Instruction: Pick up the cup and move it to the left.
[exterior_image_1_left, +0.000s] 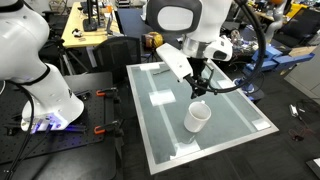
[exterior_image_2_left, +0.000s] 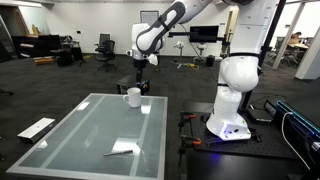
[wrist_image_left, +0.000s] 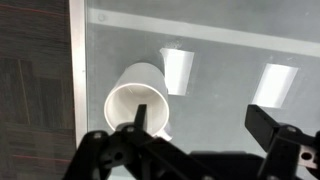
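Observation:
The small white cup stands on the glass tabletop, open end up. It also shows in an exterior view near the table's far edge. My gripper hangs just above it, also seen in an exterior view. In the wrist view the gripper is open. Its left finger lies over the opening of the cup, and its right finger is well clear to the right. The cup is not between the fingers.
Flat white tape patches lie on the glass. The table's metal frame edge runs left of the cup, with dark carpet beyond. The robot base stands beside the table. Another white robot stands nearby.

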